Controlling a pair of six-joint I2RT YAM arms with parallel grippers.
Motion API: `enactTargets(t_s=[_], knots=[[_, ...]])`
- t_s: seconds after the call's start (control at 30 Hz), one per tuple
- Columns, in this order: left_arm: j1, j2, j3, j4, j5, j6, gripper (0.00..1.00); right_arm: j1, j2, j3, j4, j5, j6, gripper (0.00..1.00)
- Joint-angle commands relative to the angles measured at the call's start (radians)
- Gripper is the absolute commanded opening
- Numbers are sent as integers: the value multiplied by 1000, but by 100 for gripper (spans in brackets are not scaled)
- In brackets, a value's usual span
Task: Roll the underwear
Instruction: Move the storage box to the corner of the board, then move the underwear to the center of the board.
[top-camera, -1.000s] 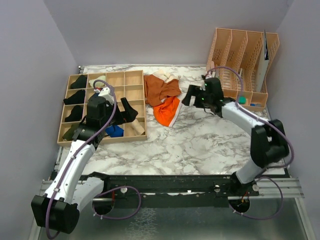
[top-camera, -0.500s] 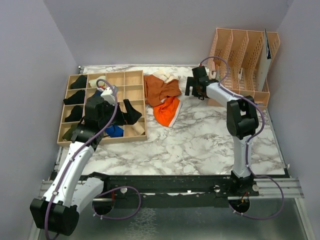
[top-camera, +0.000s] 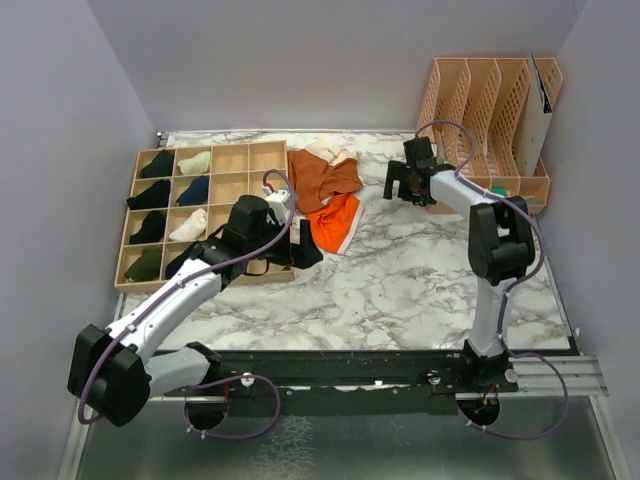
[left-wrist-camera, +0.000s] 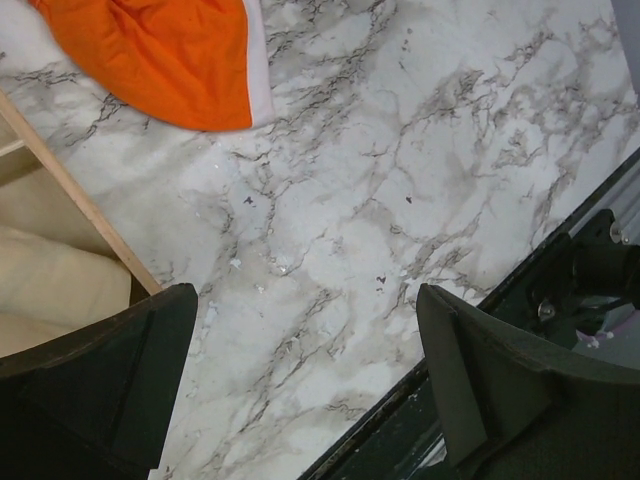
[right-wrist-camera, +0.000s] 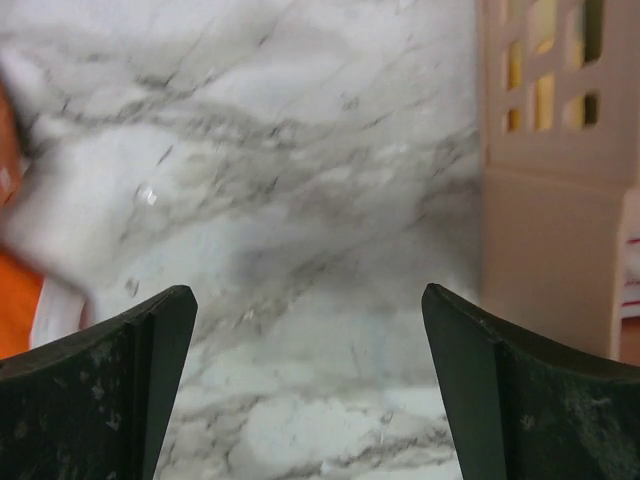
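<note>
Top external view: 3 unrolled briefs overlap on the marble table (top-camera: 400, 280), just right of the wooden organizer (top-camera: 210, 146), with the rust-brown briefs (top-camera: 322, 178) behind the orange briefs (top-camera: 333, 222). Spread wide and empty, the left gripper (top-camera: 305, 250) hovers beside the orange pair. Near the file rack (top-camera: 480, 100), the right gripper (top-camera: 398, 183) is likewise spread and empty.

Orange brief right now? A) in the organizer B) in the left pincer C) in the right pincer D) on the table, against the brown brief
D: the orange brief lies on the table against the brown brief, and the left pincer and right pincer are both open and empty.
</note>
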Motion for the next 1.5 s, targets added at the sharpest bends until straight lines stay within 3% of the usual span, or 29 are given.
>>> enactTargets(t_s=[0.0,0.07,0.23,0.57,0.8,1.2,1.3,1.47], knots=[[-54,65,-63,130,-80,-66,98,1,-166,-138,113,-330,22,100],[-89,120,-75,162,-106,-84,97,18,-213,-201,179,-434,58,99],[-160,250,-102,249,-209,-134,94,52,-256,-281,214,-501,141,94],[-163,332,-49,54,-480,-93,94,94,-313,-408,227,-561,172,94],[-143,308,-84,5,-572,-83,92,121,-301,-428,221,-589,192,94],[-91,309,-21,-2,-525,19,93,166,-293,-388,182,-597,179,94],[-89,296,-6,5,-453,22,93,195,-291,-378,181,-584,171,93],[-90,199,-12,93,-266,-20,92,238,-245,-331,148,-432,194,87]])
